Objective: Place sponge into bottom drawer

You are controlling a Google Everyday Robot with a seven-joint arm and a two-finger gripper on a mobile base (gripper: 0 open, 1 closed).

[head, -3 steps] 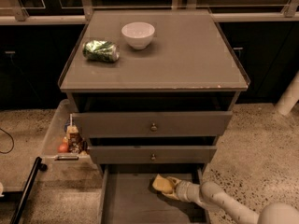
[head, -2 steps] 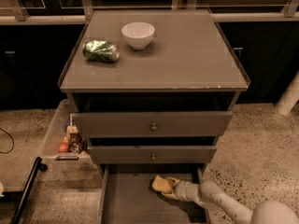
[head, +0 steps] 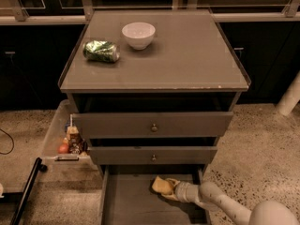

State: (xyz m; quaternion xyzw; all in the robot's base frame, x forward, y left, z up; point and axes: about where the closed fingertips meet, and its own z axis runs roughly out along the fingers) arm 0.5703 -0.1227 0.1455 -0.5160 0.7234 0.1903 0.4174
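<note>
Three grey drawers sit under the flat grey top of the desk (head: 187,64). The two upper ones carry small round knobs. The bottom drawer (head: 126,205), a wide shallow grey tray with thin side walls, is pulled out toward the camera. Its floor lies bare to the left of the load and in front of it, and the middle drawer's front overhangs its back.

The pale yellow, soft rectangular sponge (head: 160,184) is low inside that drawer, right of centre and near the back. Whether it touches the floor cannot be told. The gripper (head: 168,190) tips a pale tubular arm (head: 220,204) that enters over the drawer's right wall, and its jaws are opening around the sponge's right end.

The drawer's front and the arm's base are cut off by the bottom edge.

On the desk a white round bowl (head: 138,34) stands near the back, with a crumpled green can (head: 101,51) lying beside it toward the left edge.

Compared with a second ago, sponge and gripper are in almost the same spot.
</note>
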